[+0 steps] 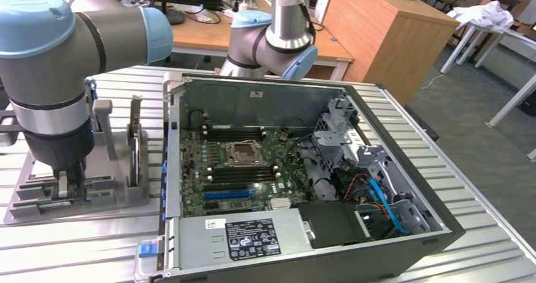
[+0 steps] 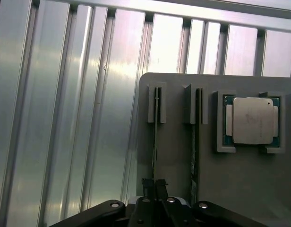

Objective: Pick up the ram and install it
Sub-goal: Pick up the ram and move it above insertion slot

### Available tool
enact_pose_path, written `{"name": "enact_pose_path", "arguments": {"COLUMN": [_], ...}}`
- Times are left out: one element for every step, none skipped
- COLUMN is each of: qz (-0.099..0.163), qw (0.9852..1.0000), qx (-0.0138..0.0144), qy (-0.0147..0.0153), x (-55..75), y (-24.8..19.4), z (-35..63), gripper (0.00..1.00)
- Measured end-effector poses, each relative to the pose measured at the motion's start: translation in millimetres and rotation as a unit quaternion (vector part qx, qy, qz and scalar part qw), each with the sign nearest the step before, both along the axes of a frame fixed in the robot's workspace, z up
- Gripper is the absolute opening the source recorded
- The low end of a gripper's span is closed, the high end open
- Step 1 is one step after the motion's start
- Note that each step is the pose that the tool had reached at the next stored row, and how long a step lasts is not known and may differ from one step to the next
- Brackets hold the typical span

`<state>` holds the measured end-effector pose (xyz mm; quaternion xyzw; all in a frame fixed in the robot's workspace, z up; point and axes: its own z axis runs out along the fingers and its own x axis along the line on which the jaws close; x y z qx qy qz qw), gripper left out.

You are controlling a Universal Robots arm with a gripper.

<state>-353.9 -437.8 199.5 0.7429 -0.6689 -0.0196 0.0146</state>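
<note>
A: Since the arm's fat elbow eats up a big chunk of the exterior view, where's the tool actually at?

B: Down on the grey holder, at the exterior view's left, beside the open computer case. The fingers' tips are buried among the holder's ribs there, so that angle doesn't help with the grip.

A: And the wrist view?

B: Way better. The tool is pinched right down, fingers nearly together, closed on the ram. You only get the ram edge-on, a thin dark line standing in its slot, so no label or chips to read. Its near end is hidden behind the fingers.

A: Which slot?

B: The one farther from the CPU, which lies flat in its own square pocket. A second stick stands in the slot between them, also edge-on, with its near end cut off by the tool body.

A: Is the ram lifted?

B: Can't tell. It looks seated in the slot. The holder sits on the slatted metal worktop, and the motherboard is well apart from it, inside the case.
</note>
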Motion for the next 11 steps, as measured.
{"name": "enact_pose_path", "arguments": {"qz": [0.000, 0.000, 0.000, 0.000, 0.000, 0.000, 0.000, 0.000, 0.000, 0.000, 0.000], "qw": [1.0000, 1.0000, 1.0000, 1.0000, 1.0000, 1.0000, 1.0000, 1.0000, 1.0000, 1.0000, 1.0000], "qx": [0.0008, 0.0017, 0.0023, 0.0028, 0.0032, 0.0035, 0.0037, 0.0038, 0.0038, 0.0039, 0.0039], "qy": [0.0000, -0.0003, -0.0004, -0.0004, -0.0004, -0.0004, -0.0004, -0.0004, -0.0004, -0.0004, -0.0004], "x": [0.0, 0.0, 0.0, 0.0, 0.0, 0.0, 0.0, 0.0, 0.0, 0.0, 0.0], "y": [0.0, 0.0, 0.0, 0.0, 0.0, 0.0, 0.0, 0.0, 0.0, 0.0, 0.0], "z": [0.0, 0.3, 1.9, 5.3, 9.8, 14.3, 18.8, 23.3, 27.8, 32.3, 37.2], "gripper": [0.12, 0.12, 0.12, 0.12, 0.12, 0.12, 0.12, 0.12, 0.12, 0.12, 0.12]}}
